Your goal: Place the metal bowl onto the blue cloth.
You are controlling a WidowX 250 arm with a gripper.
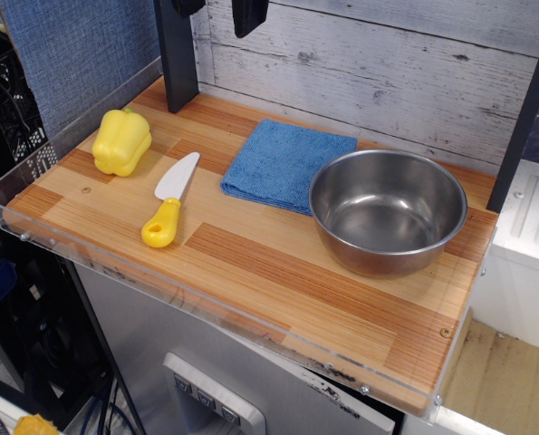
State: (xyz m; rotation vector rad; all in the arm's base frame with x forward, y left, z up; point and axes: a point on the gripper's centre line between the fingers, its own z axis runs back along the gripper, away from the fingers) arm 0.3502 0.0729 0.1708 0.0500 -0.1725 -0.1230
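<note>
Metal bowl [389,210] sits upright and empty on the wooden bench [251,272], at 3 o'clock of bench centre. Its rim just overlaps or touches the blue cloth's [283,161] right edge; cloth lies flat at 12 o'clock. Yellow pepper [121,141] at 10 o'clock, yellow-handled knife [168,203] at 9 o'clock, both well apart from bowl. Hand [248,15] only partly visible at top edge, above cloth; it is open.

Wooden table [251,263] with metal bowl [388,211], blue cloth [283,163], yellow pepper [121,141], knife [168,201].
</note>
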